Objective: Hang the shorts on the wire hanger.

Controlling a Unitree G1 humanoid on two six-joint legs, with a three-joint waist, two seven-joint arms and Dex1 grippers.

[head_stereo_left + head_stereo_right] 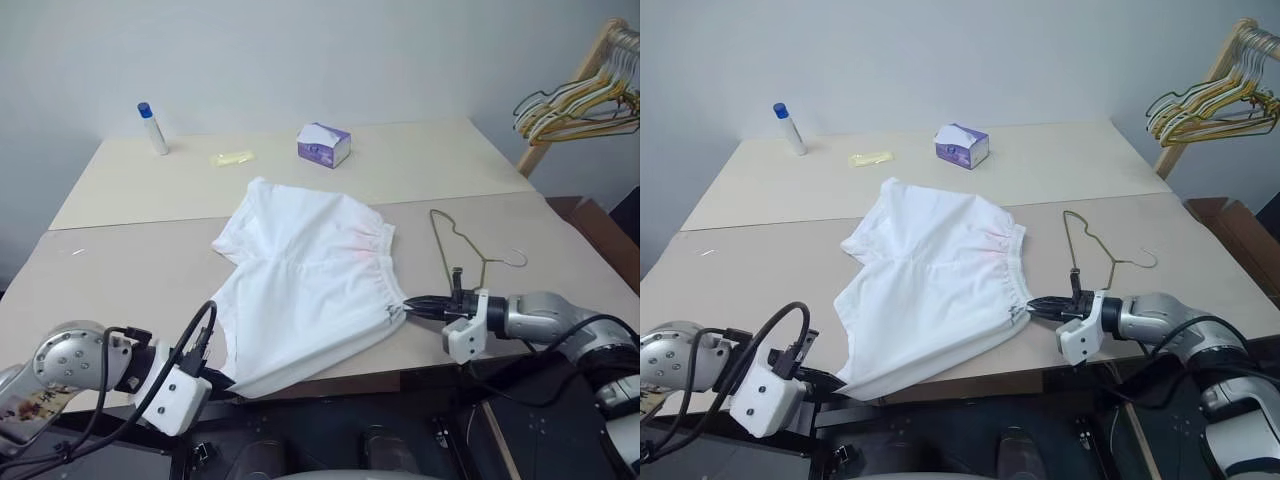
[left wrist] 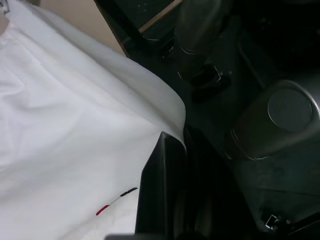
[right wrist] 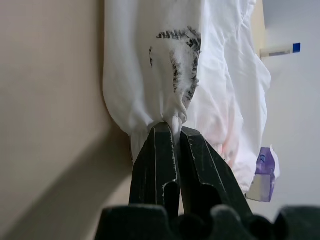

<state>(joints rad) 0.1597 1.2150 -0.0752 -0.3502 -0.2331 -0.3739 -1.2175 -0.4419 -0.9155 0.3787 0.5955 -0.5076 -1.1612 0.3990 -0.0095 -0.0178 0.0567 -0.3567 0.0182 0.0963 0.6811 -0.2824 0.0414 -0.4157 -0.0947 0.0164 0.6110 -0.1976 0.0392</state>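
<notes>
The white shorts [image 1: 300, 280] lie spread on the beige table [image 1: 120, 270], their near edge hanging over the table's front. My right gripper [image 1: 408, 304] is shut on the gathered waistband corner at the shorts' right side; the right wrist view shows the cloth bunched between its fingertips [image 3: 160, 132]. At the front left, my left gripper [image 1: 228, 381] is shut on the shorts' near lower corner, just off the table edge, with the cloth's edge pinched between its fingertips [image 2: 167, 175]. The thin wire hanger [image 1: 455, 245] lies flat on the table, right of the shorts and just beyond the right gripper.
A purple-white tissue box [image 1: 323, 144], a white tube with a blue cap [image 1: 153, 128] and a small yellow item [image 1: 232, 157] sit at the back of the table. A bunch of yellow and white hangers [image 1: 575, 105] hangs on a wooden rack at far right.
</notes>
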